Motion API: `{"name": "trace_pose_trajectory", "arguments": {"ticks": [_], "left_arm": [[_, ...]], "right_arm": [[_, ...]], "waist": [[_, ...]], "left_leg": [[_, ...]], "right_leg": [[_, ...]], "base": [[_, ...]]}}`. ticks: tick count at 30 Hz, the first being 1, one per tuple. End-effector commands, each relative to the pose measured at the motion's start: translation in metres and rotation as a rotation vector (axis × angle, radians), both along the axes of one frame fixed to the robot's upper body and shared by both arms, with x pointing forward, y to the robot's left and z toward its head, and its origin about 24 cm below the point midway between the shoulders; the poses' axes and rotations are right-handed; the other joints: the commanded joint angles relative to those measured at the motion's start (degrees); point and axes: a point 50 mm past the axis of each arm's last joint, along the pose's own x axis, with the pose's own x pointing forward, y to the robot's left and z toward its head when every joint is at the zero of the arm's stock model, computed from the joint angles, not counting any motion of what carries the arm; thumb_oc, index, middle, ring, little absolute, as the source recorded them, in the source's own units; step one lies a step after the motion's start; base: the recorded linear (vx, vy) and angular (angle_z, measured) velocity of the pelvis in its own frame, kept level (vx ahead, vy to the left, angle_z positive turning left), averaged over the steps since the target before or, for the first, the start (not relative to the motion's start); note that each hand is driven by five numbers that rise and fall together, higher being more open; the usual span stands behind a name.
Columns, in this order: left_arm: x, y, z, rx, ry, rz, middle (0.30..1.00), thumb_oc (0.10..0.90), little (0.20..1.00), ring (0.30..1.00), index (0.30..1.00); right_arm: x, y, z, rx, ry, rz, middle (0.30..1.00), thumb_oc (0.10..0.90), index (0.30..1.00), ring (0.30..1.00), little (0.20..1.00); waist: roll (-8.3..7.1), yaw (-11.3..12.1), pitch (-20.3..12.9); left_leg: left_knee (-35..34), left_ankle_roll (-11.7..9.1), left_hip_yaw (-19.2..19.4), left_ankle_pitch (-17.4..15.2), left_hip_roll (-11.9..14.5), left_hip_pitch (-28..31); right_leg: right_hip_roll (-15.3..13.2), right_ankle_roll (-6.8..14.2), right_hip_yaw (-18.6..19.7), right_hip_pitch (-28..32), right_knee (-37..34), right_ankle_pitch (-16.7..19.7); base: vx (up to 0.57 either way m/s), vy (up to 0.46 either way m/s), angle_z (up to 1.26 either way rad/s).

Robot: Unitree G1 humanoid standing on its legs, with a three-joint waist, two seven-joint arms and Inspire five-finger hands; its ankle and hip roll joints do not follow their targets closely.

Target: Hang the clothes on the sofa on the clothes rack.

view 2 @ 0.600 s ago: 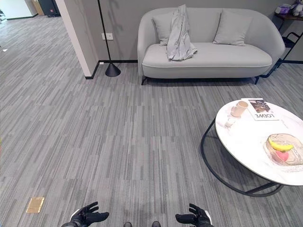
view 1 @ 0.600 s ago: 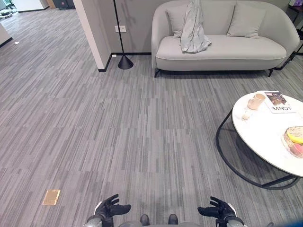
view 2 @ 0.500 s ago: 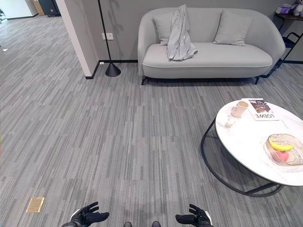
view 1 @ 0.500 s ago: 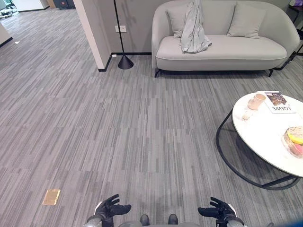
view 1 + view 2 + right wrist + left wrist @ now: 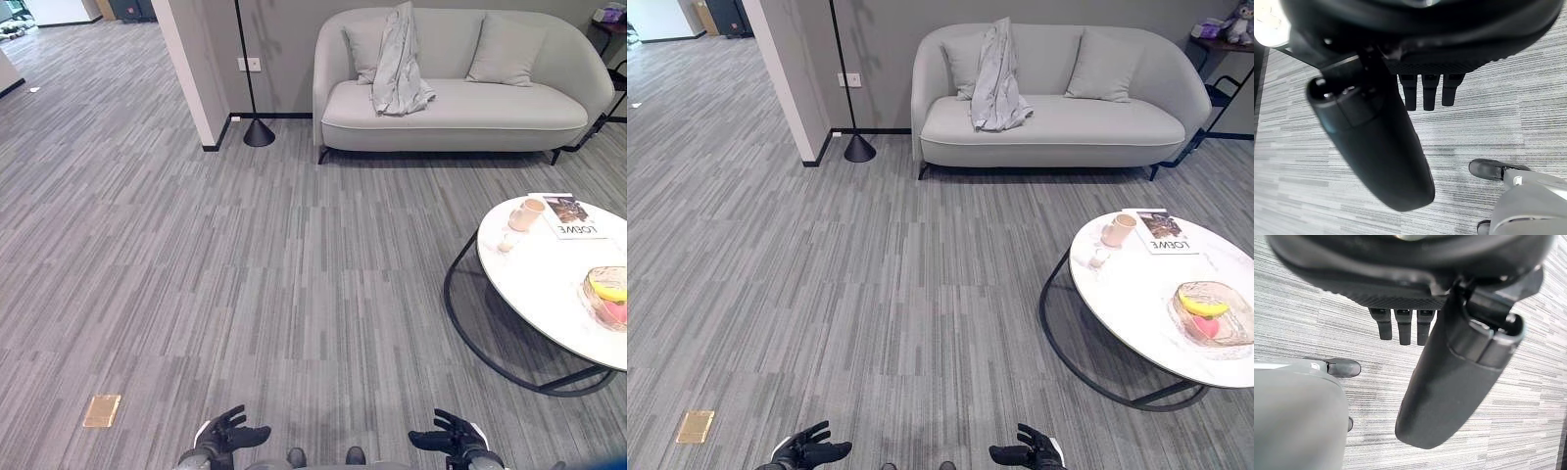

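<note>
Head cams face sofa (image 5: 460,88) (far); wrist cams floorward.

Sofa (image 5: 460,103): matt grey cloth upholstery. Clothes (image 5: 398,61): thin, limp pale-grey fabric, creased. Floor (image 5: 245,274): matt striped carpet. Coffee table (image 5: 544,279): smooth white top w/ slight gloss, dark metal frame. Hands: matt black plastic.

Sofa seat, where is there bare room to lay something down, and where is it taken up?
On the sofa, the seat from the middle to the right end is bare, bordered by the right cushion behind. The left end is crowded: the grey garment drapes over the backrest onto the seat, against the left cushion.
</note>
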Motion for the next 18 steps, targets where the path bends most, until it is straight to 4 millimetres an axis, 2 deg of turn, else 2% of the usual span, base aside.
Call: {"name": "trace_pose_trajectory", "arguments": {"ticks": [1, 8, 14, 16, 18], "left_arm": [[0.031, 0.009, 0.011, 0.001, -0.105, 0.035, 0.900, 0.800, 0.900, 0.900, 0.900], [0.036, 0.009, 0.014, 0.035, -0.110, 0.007, 0.900, 0.800, 0.900, 0.900, 0.900], [0.032, 0.017, 0.013, 0.050, -0.095, 0.022, 0.900, 0.800, 0.900, 0.900, 0.900], [0.031, 0.021, 0.014, 0.056, -0.094, 0.030, 0.900, 0.800, 0.900, 0.900, 0.900], [0.032, 0.024, 0.016, 0.060, -0.105, 0.041, 0.900, 0.800, 0.900, 0.900, 0.900]], "right_arm": [[0.022, -0.011, 0.013, -0.045, -0.081, 0.049, 0.900, 0.800, 0.900, 0.900, 0.900], [0.022, -0.009, 0.013, -0.041, -0.090, 0.040, 0.900, 0.800, 0.900, 0.900, 0.900], [0.023, -0.010, 0.015, -0.038, -0.099, 0.039, 0.900, 0.800, 0.900, 0.900, 0.900], [0.025, -0.009, 0.016, -0.035, -0.116, 0.045, 0.900, 0.800, 0.900, 0.900, 0.900], [0.027, -0.010, 0.019, -0.034, -0.133, 0.048, 0.900, 0.800, 0.900, 0.900, 0.900]], "waist": [[-2.23, -0.06, 0.43], [-2.42, -0.56, 0.97], [-2.85, -0.23, 1.75], [-3.30, -0.08, 2.35], [-3.83, 0.07, 2.97]], "left_leg": [[0.15, -2.50, -4.21, -8.45, 2.95, 1.06], [0.15, -2.71, -4.99, -8.25, 3.52, 0.19], [0.44, -3.33, -4.77, -7.54, 5.65, 0.57], [3.88, -3.66, -4.61, -8.23, 6.31, -0.88], [10.79, -3.83, -4.60, -8.72, 6.50, -4.37]], "right_leg": [[-4.65, 3.23, -0.26, 3.32, 0.64, -5.72], [-3.99, 2.60, 0.23, 2.39, 0.64, -5.94], [-2.79, 1.57, 1.65, 2.27, 0.64, -6.91], [-2.45, 0.98, 2.09, 2.41, 0.64, -7.40], [-2.25, 0.16, 2.41, 2.42, 0.64, -7.77]], "base": [[0.02, -0.028, 0.04], [0.03, -0.042, 0.04], [0.10, -0.084, 0.00], [0.08, -0.107, -0.05], [0.04, -0.134, -0.03]]}}
